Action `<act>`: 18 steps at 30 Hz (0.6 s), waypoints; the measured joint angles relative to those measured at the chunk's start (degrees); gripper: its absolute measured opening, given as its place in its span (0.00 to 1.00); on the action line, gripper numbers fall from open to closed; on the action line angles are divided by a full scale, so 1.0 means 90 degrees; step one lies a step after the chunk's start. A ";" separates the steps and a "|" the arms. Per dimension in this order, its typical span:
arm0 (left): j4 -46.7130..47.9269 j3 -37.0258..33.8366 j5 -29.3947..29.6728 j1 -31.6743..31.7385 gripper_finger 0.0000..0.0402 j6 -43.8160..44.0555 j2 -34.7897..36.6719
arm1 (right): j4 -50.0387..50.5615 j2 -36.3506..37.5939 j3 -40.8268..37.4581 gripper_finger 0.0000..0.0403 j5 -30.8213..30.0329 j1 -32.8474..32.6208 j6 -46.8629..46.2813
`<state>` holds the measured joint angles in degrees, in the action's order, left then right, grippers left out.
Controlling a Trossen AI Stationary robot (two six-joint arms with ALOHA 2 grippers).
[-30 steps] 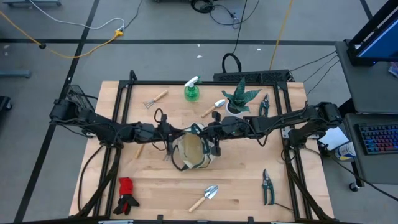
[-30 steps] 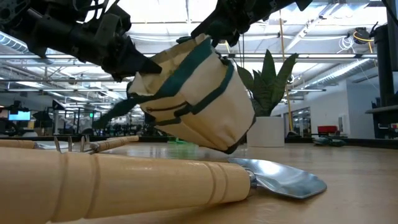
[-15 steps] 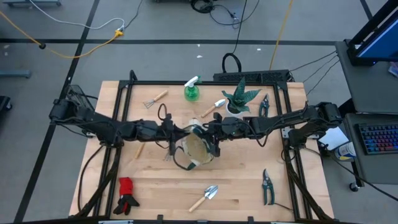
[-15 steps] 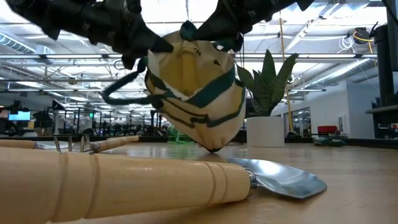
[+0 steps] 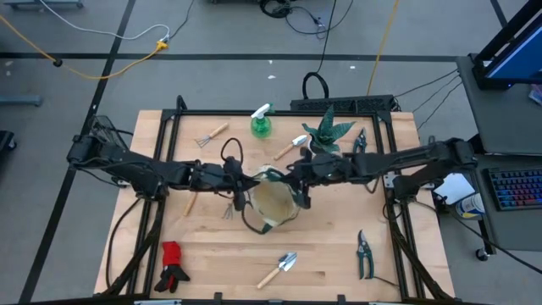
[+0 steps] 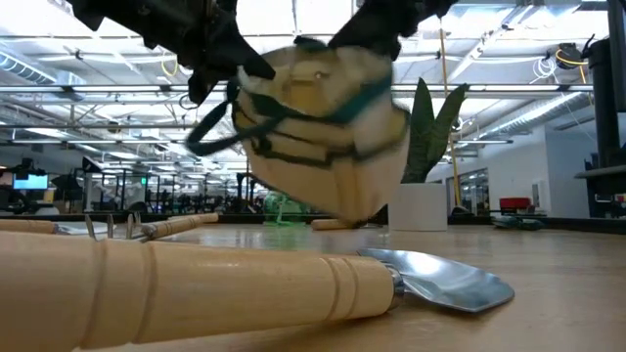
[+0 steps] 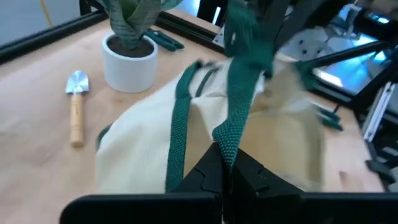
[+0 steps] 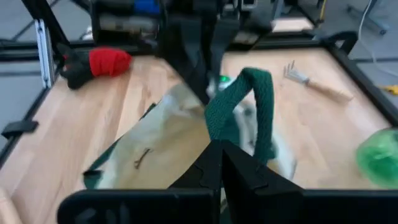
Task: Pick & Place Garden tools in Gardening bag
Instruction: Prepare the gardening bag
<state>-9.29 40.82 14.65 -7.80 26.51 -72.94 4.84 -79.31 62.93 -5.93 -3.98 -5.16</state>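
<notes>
High view: both pincers, left [image 5: 240, 181] and right [image 5: 292, 175], clamped on bag [image 5: 271, 203] handles.

Even, bright overhead light fills the scene; the pale wooden desk [image 5: 322, 254] shows only soft, faint shadows. At desk height, ceiling strip lights glare white behind the beige fabric bag with green straps [image 6: 323, 137], which is smeared by motion blur. The near wooden-handled metal trowel [image 6: 245, 284] looms large and soft. Both wrist views are blurred.
</notes>
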 joint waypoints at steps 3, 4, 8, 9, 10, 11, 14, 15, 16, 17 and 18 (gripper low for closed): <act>0.0023 0.0002 -0.0027 0.0001 0.03 0.0451 0.0000 | 0.0194 0.0219 0.0001 0.00 0.0008 0.0087 0.0011; 0.0032 0.0002 -0.0027 0.0001 0.04 0.0566 0.0002 | 0.0330 0.0252 0.0001 0.00 0.0015 0.0121 0.0040; 0.0078 0.0002 -0.0027 -0.0001 0.06 0.0928 0.0001 | 0.0933 0.0297 0.0001 0.00 0.0026 0.0297 0.0007; 0.0072 0.0002 -0.0027 0.0001 0.05 0.0975 0.0001 | 0.1054 0.0296 0.0001 0.00 0.0025 0.0339 -0.0004; 0.0070 0.0002 -0.0025 0.0001 0.04 0.1031 0.0001 | 0.1127 0.0277 0.0001 0.00 0.0024 0.0379 -0.0006; 0.0067 0.0002 -0.0024 0.0001 0.04 0.1089 0.0001 | 0.1167 0.0244 0.0001 0.00 0.0026 0.0422 -0.0008; 0.0062 0.0002 -0.0024 0.0019 0.01 0.1121 0.0001 | 0.1203 0.0212 0.0001 0.00 0.0029 0.0507 0.0035; 0.0065 0.0002 -0.0022 0.0033 0.01 0.1126 0.0001 | 0.1199 0.0215 0.0001 0.00 0.0029 0.0533 0.0069; 0.0070 0.0002 -0.0018 0.0045 0.02 0.1141 0.0001 | 0.1201 0.0218 0.0001 0.00 0.0029 0.0556 0.0125; 0.0083 0.0002 -0.0016 0.0061 0.03 0.1148 0.0001 | 0.1212 0.0209 0.0001 0.00 0.0027 0.0578 0.0153; 0.0097 0.0002 -0.0020 0.0085 0.04 0.1152 0.0001 | 0.1214 0.0175 0.0001 0.00 0.0024 0.0599 0.0156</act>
<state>-8.42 40.84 14.47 -7.04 36.88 -72.93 15.77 -77.74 62.94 -5.72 1.41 -3.75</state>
